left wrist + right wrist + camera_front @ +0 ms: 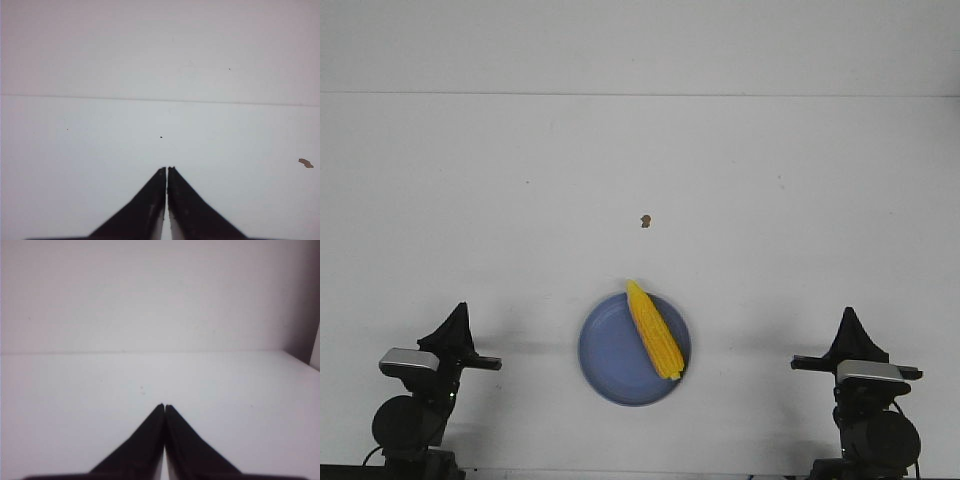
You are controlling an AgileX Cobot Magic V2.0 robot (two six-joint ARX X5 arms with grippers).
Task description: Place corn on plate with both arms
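- While both arms are sitting at the near corners of the table, I am seeing the corn lying on the plate, between the two grippers and a little ahead of them.
- I am reading the cob's long axis as running diagonally: its narrow tip is pointing away from the robot and slightly toward the left gripper's side, reaching just over the far rim, while its blunt end is resting near the rim on the right gripper's side.
- I am counting one corn cob, one plate, two arms and two grippers.
- I am watching the left gripper with its fingers pressed together, only a hairline slit showing between them, pinching nothing; in the front view it is sitting well apart from the plate.
- I am watching the right gripper likewise pressed together and holding nothing; in the front view it is sitting well apart from the plate on the other side.
- I am also noticing one small brown speck lying on the table ahead of the plate, farther from both grippers than the corn; it is showing in the left wrist view too.
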